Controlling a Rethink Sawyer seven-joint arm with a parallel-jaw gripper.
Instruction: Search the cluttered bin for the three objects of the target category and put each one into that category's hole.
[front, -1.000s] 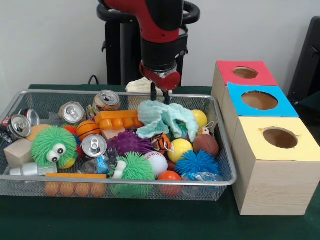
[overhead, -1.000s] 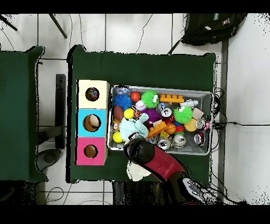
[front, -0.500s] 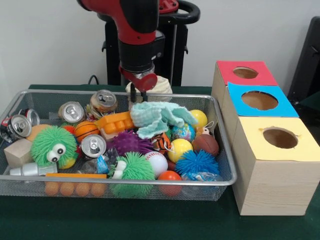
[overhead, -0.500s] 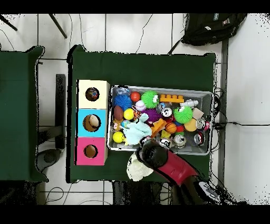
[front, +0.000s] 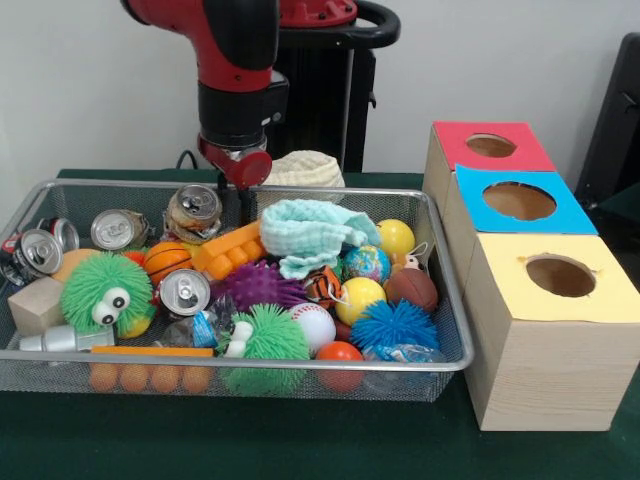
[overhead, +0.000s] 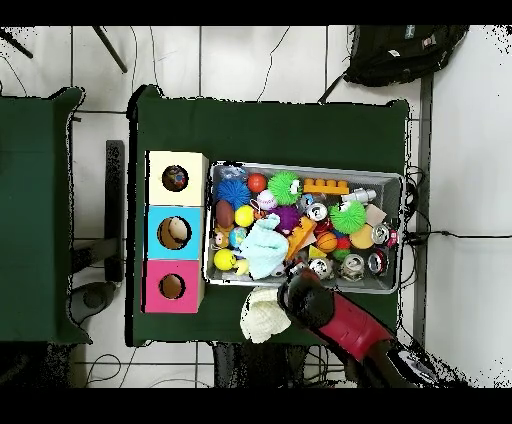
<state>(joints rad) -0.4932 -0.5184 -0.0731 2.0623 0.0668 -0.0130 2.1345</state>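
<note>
My gripper (front: 241, 196) hangs low at the far side of the wire bin (front: 452, 330), just right of an upright can (front: 194, 212) and above the orange brick (front: 230, 249). Nothing shows held in it. More cans lie to the left: a tipped one (front: 118, 229), one with its top up (front: 186, 291) and two at the left end (front: 30, 251). A mint cloth (front: 315, 233) lies over the balls at mid-bin. In the overhead view the arm (overhead: 312, 300) covers the gripper at the bin's lower rim (overhead: 340, 289).
Three wooden boxes stand beside the bin, with red (front: 490, 146), blue (front: 519, 200) and yellow (front: 560, 276) holed tops. A white cloth (front: 305, 168) lies behind the bin. Spiky green toys (front: 105, 291), several balls (front: 360, 296) and a wood block (front: 35, 305) fill the bin.
In the front view the gripper has moved left along the bin's far side, away from the mint cloth, which now lies flatter. The two cans near it shifted left.
</note>
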